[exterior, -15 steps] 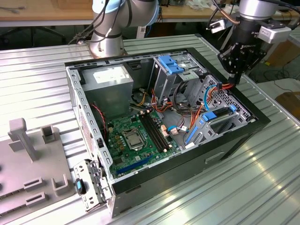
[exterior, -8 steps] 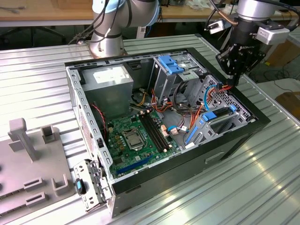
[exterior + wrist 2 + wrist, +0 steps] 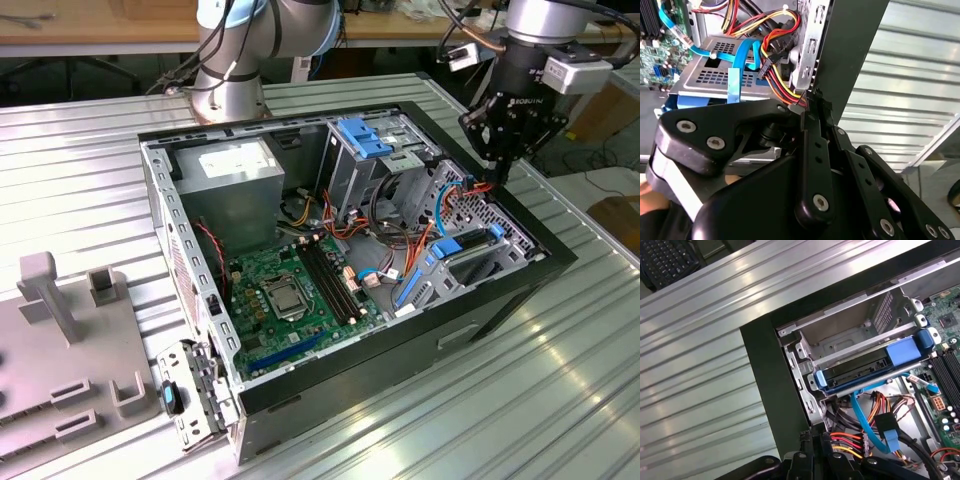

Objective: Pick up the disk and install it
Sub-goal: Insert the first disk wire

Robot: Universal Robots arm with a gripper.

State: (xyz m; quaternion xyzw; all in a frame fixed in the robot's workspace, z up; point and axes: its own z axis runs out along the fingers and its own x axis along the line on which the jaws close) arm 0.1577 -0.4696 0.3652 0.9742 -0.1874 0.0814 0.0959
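Note:
The disk (image 3: 860,371) lies flat in a drive bay of the open computer case (image 3: 560,255), dark on its visible edge and held in a blue plastic frame. In the exterior view it shows as a dark slab (image 3: 478,268) between blue tabs near the case's right corner. My gripper (image 3: 498,175) hangs just above that corner, over a bundle of red, yellow and black cables (image 3: 782,82). In both wrist views its fingertips (image 3: 812,100) are beside the case wall, nearly shut, with a red and yellow power cable between them. The gripper (image 3: 815,436) stands a short way from the disk, apart from it.
A grey power supply box (image 3: 235,170) with a white label and a green motherboard (image 3: 290,290) fill the case. Blue data cables (image 3: 867,422) cross near the gripper. A grey fixture (image 3: 60,330) sits on the ribbed metal table (image 3: 520,400) at the exterior view's left. The arm's base (image 3: 235,70) stands behind.

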